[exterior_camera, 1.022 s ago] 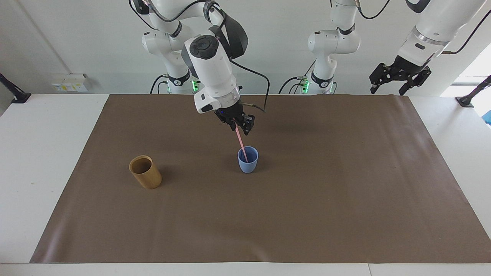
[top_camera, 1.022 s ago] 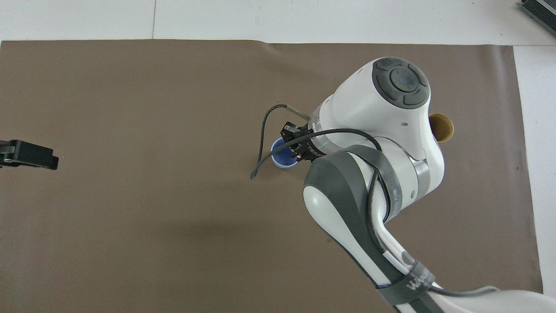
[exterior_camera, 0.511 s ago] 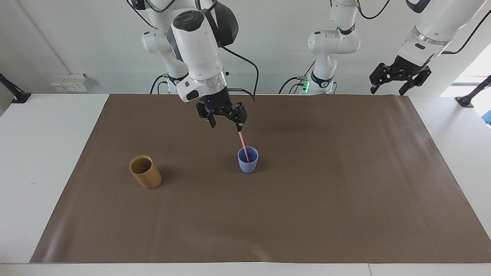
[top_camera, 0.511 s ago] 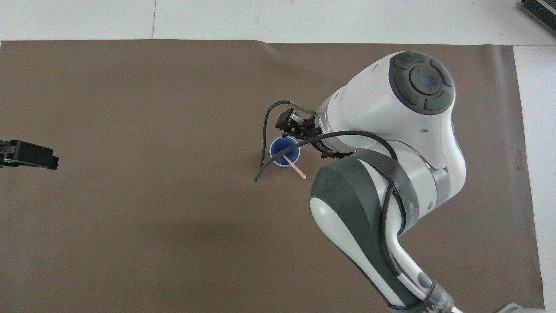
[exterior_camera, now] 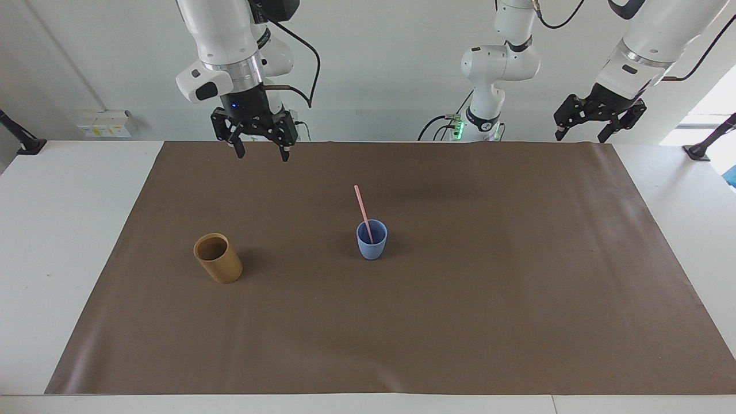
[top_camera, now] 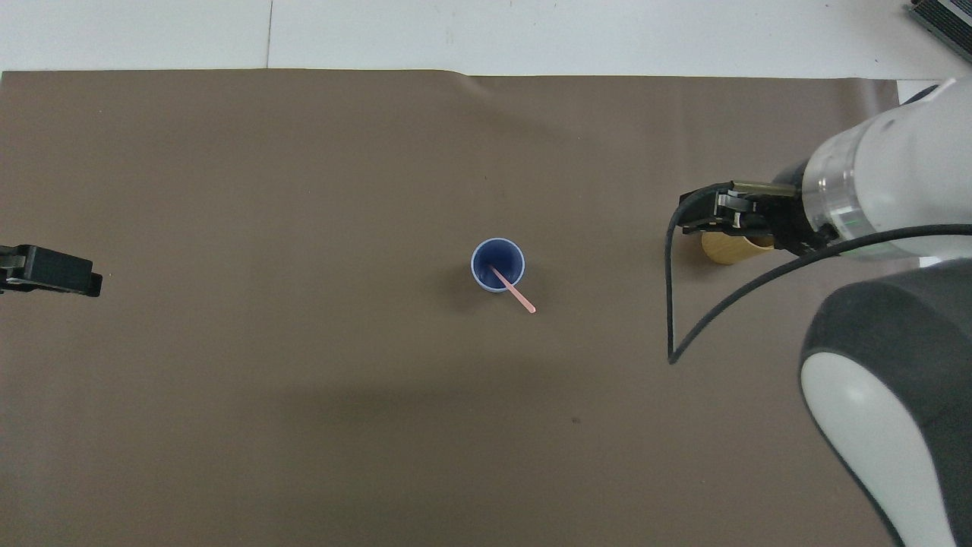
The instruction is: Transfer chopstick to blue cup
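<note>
White bench with brown paper mat (exterior_camera: 517,299). Thin pale-pink chopstick (exterior_camera: 363,210) leans in small light-blue cup (exterior_camera: 371,240), task looks done. Right gripper (exterior_camera: 257,150) fingers apart, empty, well clear of it over mat. Left gripper (exterior_camera: 598,123) waits, fingers apart, empty.

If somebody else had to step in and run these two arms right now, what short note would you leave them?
Right gripper: open, empty, raised over the brown mat.
Left gripper: open, empty, waiting over the mat.
Thin pale-pink chopstick: lower end inside the small light-blue cup mid-mat, leaning on its rim, top tilted toward the robots.
Done: the transfer.
Left: nothing visible.
</note>
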Controlling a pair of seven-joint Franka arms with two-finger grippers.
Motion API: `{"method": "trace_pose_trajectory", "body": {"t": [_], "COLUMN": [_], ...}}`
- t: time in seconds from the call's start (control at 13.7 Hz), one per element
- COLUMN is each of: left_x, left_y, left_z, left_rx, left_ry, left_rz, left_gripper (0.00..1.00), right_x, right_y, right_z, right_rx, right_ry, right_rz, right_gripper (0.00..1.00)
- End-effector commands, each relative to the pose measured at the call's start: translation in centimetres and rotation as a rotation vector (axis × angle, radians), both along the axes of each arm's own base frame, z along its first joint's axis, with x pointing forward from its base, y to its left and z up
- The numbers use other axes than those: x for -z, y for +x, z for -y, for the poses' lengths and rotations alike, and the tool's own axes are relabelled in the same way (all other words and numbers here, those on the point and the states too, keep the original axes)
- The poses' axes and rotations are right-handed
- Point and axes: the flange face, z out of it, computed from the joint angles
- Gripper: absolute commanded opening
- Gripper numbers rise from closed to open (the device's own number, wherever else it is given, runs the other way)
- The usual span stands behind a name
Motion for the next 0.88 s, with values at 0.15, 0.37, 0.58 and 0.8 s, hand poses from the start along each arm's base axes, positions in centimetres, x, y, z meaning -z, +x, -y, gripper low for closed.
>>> {"method": "trace_pose_trajectory", "body": {"t": [0.15, 0.37, 0.58, 0.8], "left_x": [-0.5, -0.4, -0.4, -0.4], "left_y": [-0.7, -0.6, -0.7, -0.7], "left_z": [-0.3, -0.3, -0.4, -0.4], "left_rx": [0.003, 0.003, 0.001, 0.001], "left_ry": [0.015, 0.015, 0.015, 0.015], "left_rz": [-0.002, -0.005, -0.004, -0.004], "left_gripper": [1.0, 1.0, 1.0, 1.0], "right_x": [-0.6, -0.4, -0.4, -0.4], "right_y": [-1.6, -1.2, -1.1, -1.1], "right_z": [6.8, 7.9, 8.0, 7.6], "right_rx": [-0.06, -0.06, -0.083, -0.081], "right_ry": [-0.038, -0.03, -0.037, -0.019], "right_rz": [-0.078, -0.082, -0.082, -0.081], "right_gripper": [1.0, 1.0, 1.0, 1.0]}}
